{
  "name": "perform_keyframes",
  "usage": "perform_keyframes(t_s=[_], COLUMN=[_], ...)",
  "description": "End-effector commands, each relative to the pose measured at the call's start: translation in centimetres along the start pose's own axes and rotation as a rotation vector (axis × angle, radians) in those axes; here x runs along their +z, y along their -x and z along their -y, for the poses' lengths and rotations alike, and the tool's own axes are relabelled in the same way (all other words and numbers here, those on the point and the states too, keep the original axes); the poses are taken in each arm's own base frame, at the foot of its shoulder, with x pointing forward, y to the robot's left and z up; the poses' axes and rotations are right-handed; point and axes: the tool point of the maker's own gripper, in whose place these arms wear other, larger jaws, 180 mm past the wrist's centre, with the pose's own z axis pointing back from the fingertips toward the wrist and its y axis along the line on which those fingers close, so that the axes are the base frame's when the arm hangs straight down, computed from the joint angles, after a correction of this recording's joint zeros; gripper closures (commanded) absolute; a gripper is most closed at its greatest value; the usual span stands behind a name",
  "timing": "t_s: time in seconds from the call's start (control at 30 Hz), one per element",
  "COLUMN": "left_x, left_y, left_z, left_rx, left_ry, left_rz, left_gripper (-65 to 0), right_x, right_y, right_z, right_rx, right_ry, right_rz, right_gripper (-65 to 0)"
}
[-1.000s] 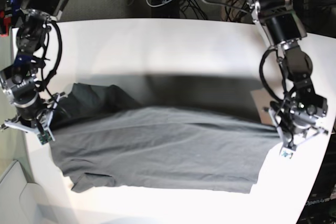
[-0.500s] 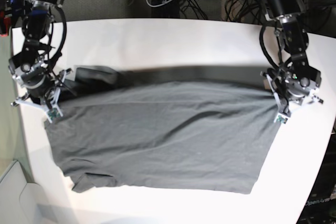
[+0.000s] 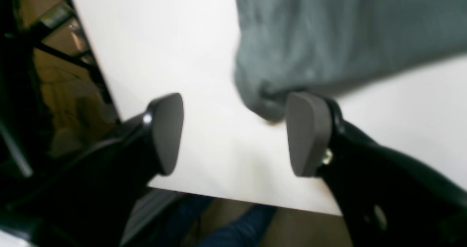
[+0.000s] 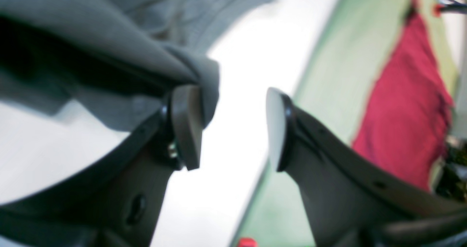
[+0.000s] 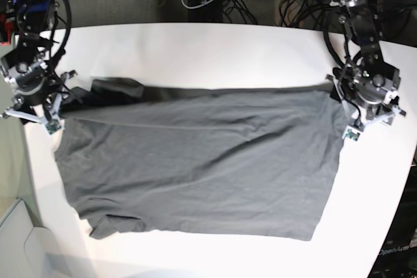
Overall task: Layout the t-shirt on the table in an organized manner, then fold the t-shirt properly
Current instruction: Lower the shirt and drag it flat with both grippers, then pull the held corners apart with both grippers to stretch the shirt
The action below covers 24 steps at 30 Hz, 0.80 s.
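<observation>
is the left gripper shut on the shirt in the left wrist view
No, the left gripper is open, with bare table between its pads and the shirt only brushing one pad.

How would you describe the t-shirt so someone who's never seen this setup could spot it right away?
Start from the big white table that fills the base view. Spread across its middle, between the two black robot arms, lies the t-shirt: a wide sheet of plain charcoal-grey fabric with no print. It is the only soft, dark, flat thing on the white surface; the arms are glossy black, jointed and cabled.
</observation>
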Motion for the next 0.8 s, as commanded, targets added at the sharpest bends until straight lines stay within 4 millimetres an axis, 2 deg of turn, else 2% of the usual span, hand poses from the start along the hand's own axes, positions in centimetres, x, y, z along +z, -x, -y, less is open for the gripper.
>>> perform_keyframes(t_s=[0.0, 0.1, 0.23, 0.4, 0.57, 0.63, 0.7, 0.77], left_x=[0.8, 1.5, 1.5, 1.7, 2.2, 2.3, 2.4, 2.4], left_y=[-0.7, -0.3, 0.5, 1.4, 2.6, 3.1, 3.4, 4.3], left_z=[-1.2, -1.4, -0.9, -0.4, 0.2, 0.5, 0.6, -0.2], left_rx=[0.005, 0.002, -0.008, -0.020, -0.059, -0.092, -0.107, -0.081], left_ry=[-0.041, -0.056, -0.049, -0.040, -0.029, -0.018, -0.017, -0.032], left_rz=[0.027, 0.014, 0.005, -0.011, -0.027, -0.037, -0.045, -0.064], left_gripper=[-42.8, -42.9, -43.0, -43.0, -43.0, -43.0, -43.0, -43.0], right_x=[0.9, 2.0, 2.1, 2.1, 2.7, 3.1, 3.4, 3.8], right_y=[-0.5, 0.4, 1.3, 1.5, 2.9, 3.1, 3.3, 3.0], right_z=[1.2, 0.6, -0.9, -0.8, 1.1, 0.7, -1.1, -2.3], right_rx=[0.010, 0.031, 0.015, 0.009, -0.072, -0.077, -0.065, -0.053], right_ry=[0.043, 0.043, 0.012, 0.018, 0.077, 0.073, 0.037, 0.012], right_rz=[0.017, -0.013, -0.038, -0.042, -0.068, -0.069, -0.071, -0.062], right_gripper=[-29.2, -29.5, -31.0, -37.1, -38.9, -39.2, -39.2, -39.2])
